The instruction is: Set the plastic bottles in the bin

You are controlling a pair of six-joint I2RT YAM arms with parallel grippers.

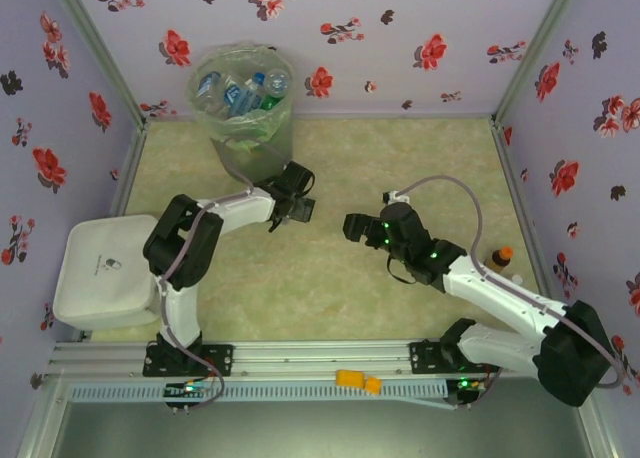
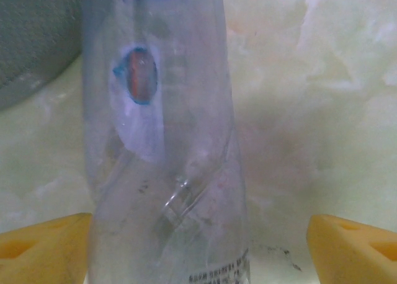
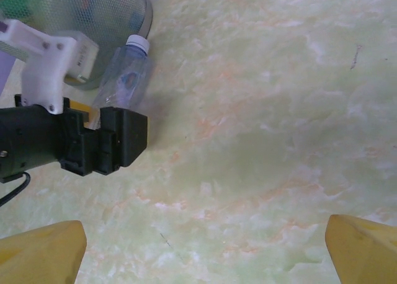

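Desk (image 1: pixel 400 158): pale green marble pattern, walled in by floral panels.
White rounded box (image 1: pixel 100 268): on the near-left side of the bin, at the desk's left edge, next to the left arm.
Bin (image 1: pixel 255 148): far-left corner of the desk, clear bag folded over the rim. A pile of plastic bottles (image 1: pixel 240 88) is already inside, mostly clear with blue labels, some green.
Left gripper (image 1: pixel 298 208): just near-right of the bin's base, down at desk level. Jaws wide; its yellow fingers (image 2: pixel 43 247) straddle a clear bottle (image 2: pixel 167 172) but aren't closed on it. The bottle lies on the desk close against the left-hand finger in the wrist view, with a clear gap to the other one.
That bottle (image 3: pixel 124 79): on its side, light-coloured cap end right beside the bin wall, blue-and-red label mark on its body.
Right gripper (image 1: pixel 352 228): further right of the bin than the left one, well apart from it, pointing at the left gripper. Jaws wide, nothing between them, bare desk under it.
Orange-capped brown bottle (image 1: pixel 500 258): far from the bin, by the right wall, partly behind the right arm.
Small yellow piece (image 1: pixel 357 381): on the near rail between the arm bases, well clear of the bin.
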